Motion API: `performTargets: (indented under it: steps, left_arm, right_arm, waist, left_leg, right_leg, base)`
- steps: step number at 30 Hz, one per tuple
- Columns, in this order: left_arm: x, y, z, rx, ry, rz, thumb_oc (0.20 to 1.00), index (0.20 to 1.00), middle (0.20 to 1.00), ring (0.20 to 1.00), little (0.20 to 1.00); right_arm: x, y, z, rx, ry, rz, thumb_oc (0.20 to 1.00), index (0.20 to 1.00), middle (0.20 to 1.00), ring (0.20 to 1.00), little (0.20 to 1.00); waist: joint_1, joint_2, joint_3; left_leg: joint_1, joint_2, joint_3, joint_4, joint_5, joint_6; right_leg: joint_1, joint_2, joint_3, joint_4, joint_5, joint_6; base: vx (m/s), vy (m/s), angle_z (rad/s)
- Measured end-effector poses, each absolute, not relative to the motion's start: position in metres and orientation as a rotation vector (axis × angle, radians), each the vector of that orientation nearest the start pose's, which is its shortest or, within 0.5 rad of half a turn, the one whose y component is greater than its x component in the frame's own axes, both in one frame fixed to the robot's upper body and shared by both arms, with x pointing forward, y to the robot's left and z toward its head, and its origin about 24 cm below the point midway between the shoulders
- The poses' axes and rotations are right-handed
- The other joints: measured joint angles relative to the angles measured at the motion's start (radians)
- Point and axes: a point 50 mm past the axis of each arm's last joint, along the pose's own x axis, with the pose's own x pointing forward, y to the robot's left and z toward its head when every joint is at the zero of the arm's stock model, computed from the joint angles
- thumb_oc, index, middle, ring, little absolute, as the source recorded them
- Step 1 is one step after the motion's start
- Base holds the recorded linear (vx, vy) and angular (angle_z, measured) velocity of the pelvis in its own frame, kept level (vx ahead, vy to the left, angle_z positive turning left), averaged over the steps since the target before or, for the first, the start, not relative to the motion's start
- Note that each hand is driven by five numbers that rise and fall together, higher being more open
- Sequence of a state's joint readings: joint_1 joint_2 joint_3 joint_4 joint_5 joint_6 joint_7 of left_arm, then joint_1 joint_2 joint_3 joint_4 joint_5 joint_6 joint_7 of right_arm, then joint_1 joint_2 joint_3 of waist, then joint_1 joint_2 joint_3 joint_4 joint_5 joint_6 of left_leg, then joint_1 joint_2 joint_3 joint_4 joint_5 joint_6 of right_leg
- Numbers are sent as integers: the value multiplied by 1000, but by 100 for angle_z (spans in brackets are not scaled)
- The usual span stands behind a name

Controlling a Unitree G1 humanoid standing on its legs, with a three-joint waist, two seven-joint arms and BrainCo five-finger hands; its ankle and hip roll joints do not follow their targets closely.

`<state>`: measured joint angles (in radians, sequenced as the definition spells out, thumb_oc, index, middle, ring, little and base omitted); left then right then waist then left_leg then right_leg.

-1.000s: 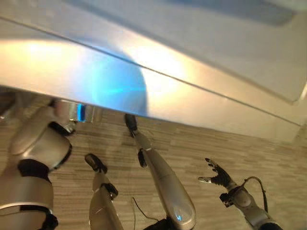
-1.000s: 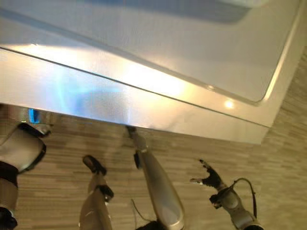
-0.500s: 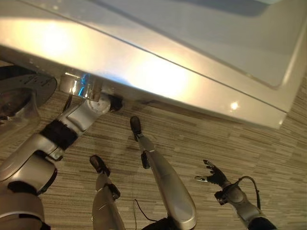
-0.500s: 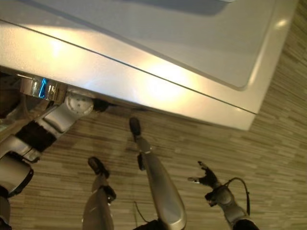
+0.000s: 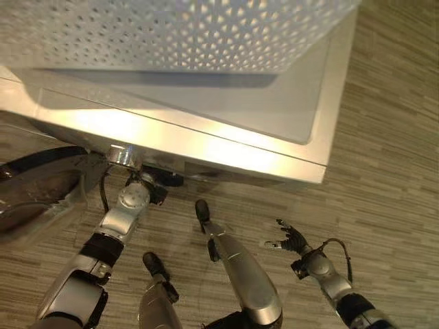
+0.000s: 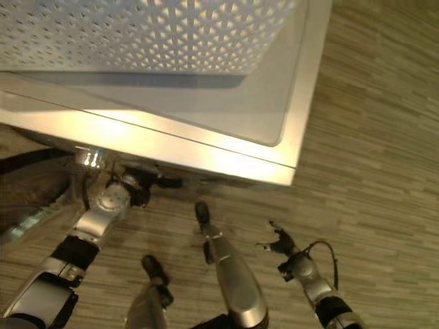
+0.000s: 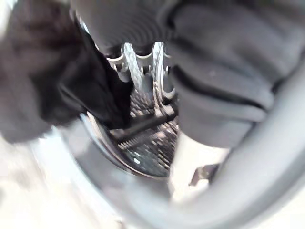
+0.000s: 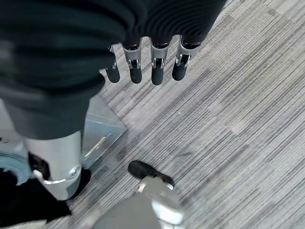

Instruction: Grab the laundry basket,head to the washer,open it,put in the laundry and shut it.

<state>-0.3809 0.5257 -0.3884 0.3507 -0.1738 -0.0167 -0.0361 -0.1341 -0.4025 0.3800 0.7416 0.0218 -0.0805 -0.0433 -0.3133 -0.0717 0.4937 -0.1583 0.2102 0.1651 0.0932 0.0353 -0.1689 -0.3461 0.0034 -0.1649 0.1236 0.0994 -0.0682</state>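
We are standing at the washer [image 5: 226, 147], looking down over its silver top. The white perforated laundry basket [image 5: 171, 31] sits on that top, so the carrying and the walk to the machine look finished. The round door [image 5: 41, 181] hangs swung out to our left, its dark rim and glass catching the light, so the opening step also appears done.

Our left hand [image 5: 163, 179] reaches in under the front edge of the washer, at the drum opening. In the left wrist view its fingers [image 7: 138, 71] point into the perforated metal drum [image 7: 143, 143], with dark cloth [image 7: 76, 86] bunched beside them. The fingers are spread wide and do not hold that cloth, though the view is crowded and close.

Our right hand [image 5: 288, 238] hangs off to the side above the wood-look floor [image 5: 384, 171], well apart from the machine, its fingers [image 8: 143, 69] spread loosely and holding nothing.

We judge we are in the loading step. What remains is to get any laundry left in the basket into the drum, which we cannot check from here, then draw the left hand out and swing the door shut.
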Motion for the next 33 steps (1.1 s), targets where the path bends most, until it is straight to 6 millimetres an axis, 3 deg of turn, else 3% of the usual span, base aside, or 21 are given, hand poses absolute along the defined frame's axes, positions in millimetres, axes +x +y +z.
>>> performTargets:
  steps: [2, 3, 5, 6, 9, 11, 13, 16, 19, 27, 30, 33]
  left_arm:
    - [286, 157, 28, 458, 102, -409, 1000, 1000, 1000, 1000, 1000]
    - [264, 146, 3, 434, 156, -444, 1000, 1000, 1000, 1000, 1000]
    - [235, 158, -30, 401, 286, -405, 1000, 1000, 1000, 1000, 1000]
    - [220, 168, -53, 408, 391, -367, 1000, 1000, 1000, 1000, 1000]
    - [168, 206, -104, 508, 692, -290, 1000, 1000, 1000, 1000, 1000]
    - [146, 219, -115, 558, 785, -275, 1000, 1000, 1000, 1000, 1000]
    - [135, 222, -120, 566, 823, -277, 1000, 1000, 1000, 1000, 1000]
    - [137, 221, -120, 573, 817, -287, 1000, 1000, 1000, 1000, 1000]
    - [163, 212, -107, 571, 708, -289, 1000, 1000, 1000, 1000, 1000]
    - [195, 198, -89, 555, 578, -269, 1000, 1000, 1000, 1000, 1000]
    - [202, 192, -81, 544, 533, -277, 1000, 1000, 1000, 1000, 1000]
    - [207, 182, -68, 474, 462, -280, 1000, 1000, 1000, 1000, 1000]
  right_arm:
    - [199, -232, -95, -543, 688, 153, 1000, 1000, 1000, 1000, 1000]
    - [179, -247, -104, -573, 783, 136, 1000, 1000, 1000, 1000, 1000]
    - [173, -256, -101, -604, 771, 139, 1000, 1000, 1000, 1000, 1000]
    - [173, -259, -101, -611, 777, 126, 1000, 1000, 1000, 1000, 1000]
    - [162, -261, -113, -633, 860, 126, 1000, 1000, 1000, 1000, 1000]
    - [153, -257, -120, -619, 891, 134, 1000, 1000, 1000, 1000, 1000]
    - [152, -253, -121, -622, 893, 149, 1000, 1000, 1000, 1000, 1000]
    - [155, -251, -121, -620, 885, 151, 1000, 1000, 1000, 1000, 1000]
    - [178, -247, -112, -623, 823, 146, 1000, 1000, 1000, 1000, 1000]
    - [226, -231, -95, -614, 718, 110, 1000, 1000, 1000, 1000, 1000]
    - [239, -232, -89, -613, 708, 73, 1000, 1000, 1000, 1000, 1000]
    - [247, -241, -85, -603, 727, 5, 1000, 1000, 1000, 1000, 1000]
  waist:
    - [44, 85, -77]
    - [88, 145, -138]
    - [112, 182, -189]
    - [124, 187, -217]
    - [145, 147, -304]
    - [158, 110, -323]
    - [167, 97, -334]
    - [169, 91, -337]
    - [191, 96, -316]
    - [201, 127, -225]
    - [213, 148, -194]
    - [251, 177, -160]
  left_leg:
    - [-24, -1, -11, -3, -16, 32]
    - [-10, -15, -17, -37, -25, 46]
    - [4, -38, -18, -61, -45, 78]
    - [10, -50, -17, -74, -52, 88]
    - [-1, -89, -18, -100, -56, 90]
    - [-11, -109, -18, -100, -42, 111]
    - [-25, -118, -20, -96, -41, 113]
    - [-56, -137, -45, -89, -35, 125]
    - [-95, -145, -51, -61, -40, 135]
    - [-151, -144, -79, -33, -41, 137]
    - [-193, -150, -98, -22, -39, 135]
    - [-217, -163, -123, -19, -36, 136]
  right_leg:
    - [0, -3, -32, -12, -20, 13]
    - [12, -14, -47, -22, -29, 26]
    - [16, -41, -59, -8, -48, 48]
    - [15, -55, -58, 0, -53, 59]
    - [-14, -94, -35, 21, -62, 97]
    - [-27, -115, -31, 31, -58, 102]
    - [-34, -126, -30, 39, -54, 108]
    - [-51, -145, -36, 41, -48, 118]
    - [-73, -154, -40, 41, -46, 121]
    - [-99, -158, -69, 45, -48, 121]
    - [-127, -167, -81, 56, -48, 120]
    - [-159, -187, -98, 99, -72, 123]
  base:
    - [46, 73, 54]
    - [24, 51, 57]
    - [6, 34, 42]
    - [1, 38, 19]
    - [-7, 29, 16]
    - [-24, 2, 19]
    - [-44, -5, 14]
    - [-66, -9, 23]
    - [-52, -12, 9]
    - [-53, 6, 10]
    - [-53, 34, 18]
    - [6, 31, 25]
